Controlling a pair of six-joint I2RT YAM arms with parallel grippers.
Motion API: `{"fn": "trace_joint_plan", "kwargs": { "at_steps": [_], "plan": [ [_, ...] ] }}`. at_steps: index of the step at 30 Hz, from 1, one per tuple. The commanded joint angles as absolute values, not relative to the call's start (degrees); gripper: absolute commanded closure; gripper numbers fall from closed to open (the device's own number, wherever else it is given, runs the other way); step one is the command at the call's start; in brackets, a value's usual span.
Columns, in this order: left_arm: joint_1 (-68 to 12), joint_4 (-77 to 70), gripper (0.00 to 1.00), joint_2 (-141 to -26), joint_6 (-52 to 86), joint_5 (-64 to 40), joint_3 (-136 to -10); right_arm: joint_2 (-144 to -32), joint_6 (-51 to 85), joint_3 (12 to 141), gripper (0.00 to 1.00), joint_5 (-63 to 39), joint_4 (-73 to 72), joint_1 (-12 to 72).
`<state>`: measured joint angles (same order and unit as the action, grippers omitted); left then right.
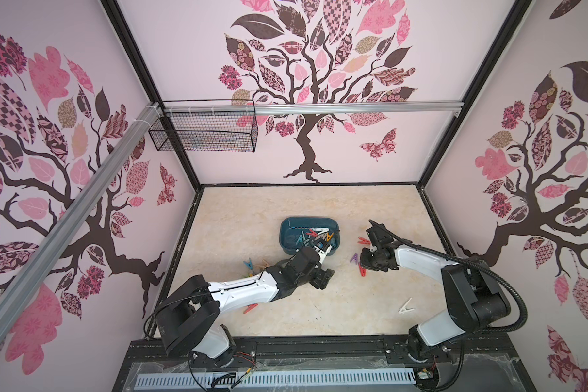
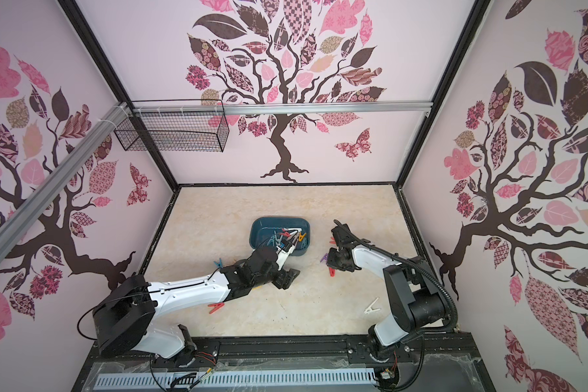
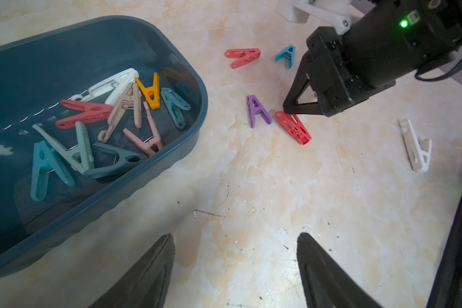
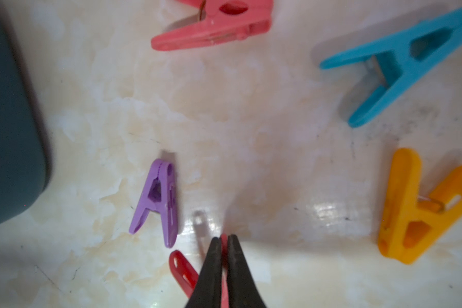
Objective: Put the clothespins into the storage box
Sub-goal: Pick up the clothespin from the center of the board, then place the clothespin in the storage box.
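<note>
We see the right gripper [image 4: 224,241] clamped tight on a red clothespin [image 3: 294,128] that lies on the table [image 1: 252,210] between the storage box [image 3: 155,170] and the table's right edge. It pinches the pin by one end, we judge, to lift it clear of the purple clothespin [image 3: 256,110] just beside it. The left gripper [image 3: 235,237] hangs spread and empty by the box's near wall. The box, mid-table, already holds about a dozen clothespins [image 3: 118,106]; several lie loose outside.

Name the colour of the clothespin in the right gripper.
A red clothespin; shows best in the left wrist view, at the right gripper tips.
</note>
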<state>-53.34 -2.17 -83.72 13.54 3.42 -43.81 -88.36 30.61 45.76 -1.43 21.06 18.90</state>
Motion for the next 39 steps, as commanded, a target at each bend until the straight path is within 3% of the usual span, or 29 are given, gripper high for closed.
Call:
{"fn": "trace_joint_plan", "kwargs": {
  "at_steps": [1,8,15,20,25,28,31,39],
  "plan": [
    [-48.93,-2.32,0.24,-79.07,16.37,4.33,-40.75,-83.60,30.15,50.34,0.92,0.22,25.35,20.33],
    [-36.39,-0.34,0.24,-68.48,23.06,3.53,-36.37,-82.90,32.29,58.99,0.92,-0.87,26.98,26.54],
    [-23.52,0.26,0.24,-66.70,32.37,0.89,-31.56,-95.25,33.53,70.49,0.92,-4.24,21.83,28.85],
    [-23.38,0.49,0.24,-66.68,31.87,0.02,-30.68,-103.42,33.79,77.99,0.89,-5.60,20.16,31.18],
    [-23.46,-0.33,0.24,-67.46,31.07,-1.12,-30.76,-104.86,33.99,81.18,0.68,-5.47,20.90,31.40],
    [-24.21,-1.08,0.24,-67.94,30.36,-1.41,-30.93,-102.23,32.08,80.24,0.64,-1.88,22.59,31.06],
    [-27.00,-0.99,0.24,-68.68,28.12,-0.61,-31.84,-98.38,31.07,75.77,0.63,0.23,23.56,29.22],
    [-43.62,-0.35,0.24,-75.13,15.86,5.96,-37.30,-86.41,29.73,56.70,0.63,4.41,23.01,22.78]
  ]
}}
